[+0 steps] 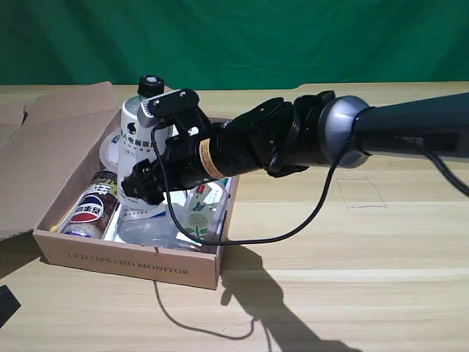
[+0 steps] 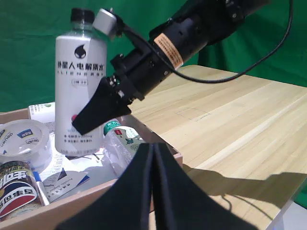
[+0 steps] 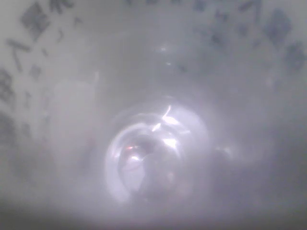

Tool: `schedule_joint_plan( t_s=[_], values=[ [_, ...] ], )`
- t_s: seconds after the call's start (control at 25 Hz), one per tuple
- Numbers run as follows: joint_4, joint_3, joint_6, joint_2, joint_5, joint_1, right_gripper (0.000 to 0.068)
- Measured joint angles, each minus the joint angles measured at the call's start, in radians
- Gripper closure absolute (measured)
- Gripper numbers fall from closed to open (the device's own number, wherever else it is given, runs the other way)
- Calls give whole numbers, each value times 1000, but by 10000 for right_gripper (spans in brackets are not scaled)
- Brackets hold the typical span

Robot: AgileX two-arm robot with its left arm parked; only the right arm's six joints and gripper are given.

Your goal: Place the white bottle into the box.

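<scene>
While the white bottle [image 2: 79, 91] hung upright over the box [image 1: 128, 265], my right gripper [image 2: 98, 115] pinched its lower side, so I feared a hasty withdrawal would topple it.

Pale wooden table [image 1: 352, 242], the box [image 1: 124, 260] resting on it, black cable [image 1: 190, 323]

The box [image 1: 128, 260] is crowded: white bottle [image 1: 139, 128] held upright over it, Pepsi can [image 1: 91, 209], tape roll [image 2: 21, 141] and clear bottle [image 1: 198, 216] filling the floor. The counter [image 1: 352, 242] toward the exterior view's right lies open.
</scene>
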Motion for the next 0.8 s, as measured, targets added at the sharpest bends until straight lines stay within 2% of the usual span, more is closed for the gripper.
schedule_joint_plan(
  t_s=[0.28,0.44,0.52,0.8],
  values=[
    [1,2,1,64,-9,0,146],
    [2,2,1,64,-10,0,47],
    [3,1,6,64,-15,0,27],
    [4,1,25,50,-31,1,45]
  ],
)
